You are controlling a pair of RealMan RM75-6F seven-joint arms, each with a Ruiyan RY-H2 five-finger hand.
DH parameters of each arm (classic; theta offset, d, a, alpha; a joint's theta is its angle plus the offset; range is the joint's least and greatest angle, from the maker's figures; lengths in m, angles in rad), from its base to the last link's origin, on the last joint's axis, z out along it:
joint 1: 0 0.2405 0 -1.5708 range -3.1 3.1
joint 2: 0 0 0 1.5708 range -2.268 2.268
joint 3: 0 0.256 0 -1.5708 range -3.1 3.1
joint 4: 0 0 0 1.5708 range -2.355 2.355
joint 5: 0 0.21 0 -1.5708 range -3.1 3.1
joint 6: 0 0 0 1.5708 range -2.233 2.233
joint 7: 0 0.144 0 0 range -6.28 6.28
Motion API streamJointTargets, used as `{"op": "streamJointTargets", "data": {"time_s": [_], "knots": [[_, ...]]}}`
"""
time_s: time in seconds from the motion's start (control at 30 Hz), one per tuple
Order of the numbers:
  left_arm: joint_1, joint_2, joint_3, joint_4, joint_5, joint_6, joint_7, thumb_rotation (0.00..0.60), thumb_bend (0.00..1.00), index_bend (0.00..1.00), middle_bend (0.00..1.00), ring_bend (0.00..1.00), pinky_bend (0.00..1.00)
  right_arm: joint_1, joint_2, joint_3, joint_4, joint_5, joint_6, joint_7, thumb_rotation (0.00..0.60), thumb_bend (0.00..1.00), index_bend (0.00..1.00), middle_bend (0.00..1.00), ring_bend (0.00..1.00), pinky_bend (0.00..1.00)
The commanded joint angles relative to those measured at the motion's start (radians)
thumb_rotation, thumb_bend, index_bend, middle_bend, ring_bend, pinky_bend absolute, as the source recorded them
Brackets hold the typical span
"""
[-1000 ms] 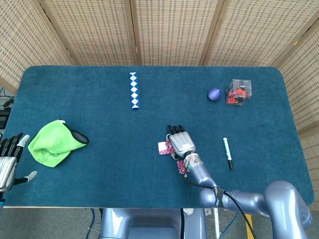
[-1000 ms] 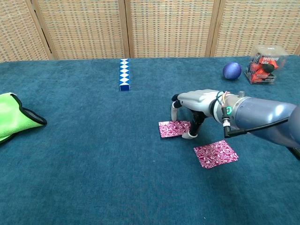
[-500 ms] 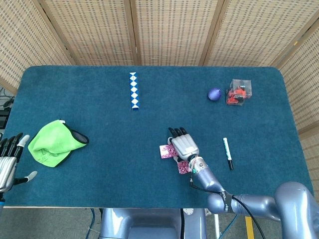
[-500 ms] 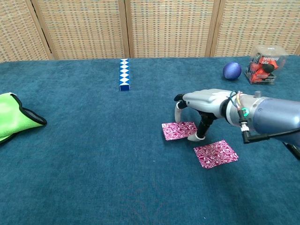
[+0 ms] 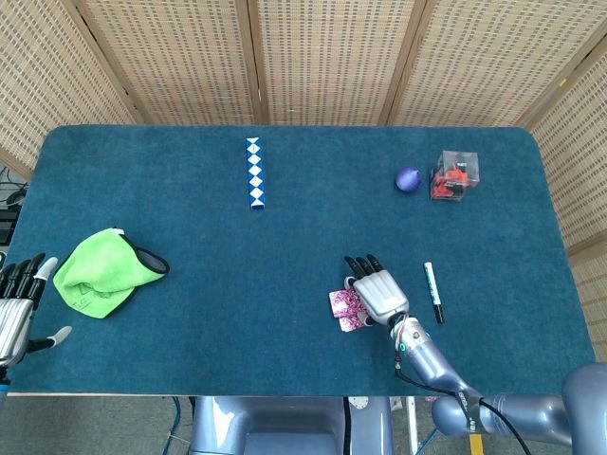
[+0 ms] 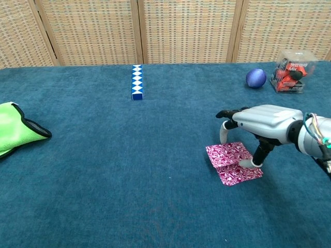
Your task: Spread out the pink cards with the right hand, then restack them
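Restack phase, close to done by my read. Nearest the robot, under the right robot hand (image 6: 261,129): two pink cards (image 6: 231,161), overlapping but skewed, the far-left one held partly over the nearer one. Not a square stack yet. Can't tell if there are more than two.

Right robot hand sits arched over the cards, palm down, fingers spread, index fingertip at the upper card's far edge, thumb at its near right corner. It grips rather than presses; the upper card is pinched between thumb and index finger, slightly lifted. Head view agrees: hand covers the cards' right side, pink showing at its left.

Left to do: slide the upper card fully onto the lower, square the edges, lift off.

Left robot hand (image 5: 15,305) is well off to the left at the surface edge, fingers apart, holding nothing.

Other items, all clear of the cards: marker (image 5: 433,292) just right of the right hand; green cloth (image 5: 100,272) far left; further out, the blue-white snake puzzle (image 6: 137,81), purple ball (image 6: 256,78) and the clear box with a red toy (image 6: 293,71) at the far right.
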Motion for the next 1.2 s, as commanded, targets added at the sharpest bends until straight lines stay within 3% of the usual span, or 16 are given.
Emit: {"op": "streamJointTargets", "data": {"time_s": [0.03,0.7,0.93,1.2], "knots": [[0.0,-0.001,0.0,0.0,0.0,0.001,0.002,0.6,0.0,0.0,0.0,0.0,0.0,-0.013,0.002,-0.014,0.002,-0.029,0.009,-0.008,0.6,0.34,0.54,0.0,0.0,0.0],[-0.001,0.0,0.0,-0.001,-0.002,-0.002,0.003,0.6,0.0,0.0,0.0,0.0,0.0,-0.051,-0.012,-0.02,0.03,-0.082,-0.007,-0.032,0.6,0.34,0.54,0.0,0.0,0.0],[0.0,-0.001,-0.001,-0.001,-0.004,-0.001,0.007,0.6,0.0,0.0,0.0,0.0,0.0,-0.052,-0.007,-0.011,0.026,-0.073,-0.029,-0.045,0.6,0.31,0.4,0.0,0.0,0.0],[0.0,-0.001,-0.001,-0.002,-0.004,-0.001,0.008,0.6,0.0,0.0,0.0,0.0,0.0,-0.053,0.004,-0.003,0.014,-0.063,-0.036,-0.066,0.6,0.31,0.35,0.0,0.0,0.0]]}}
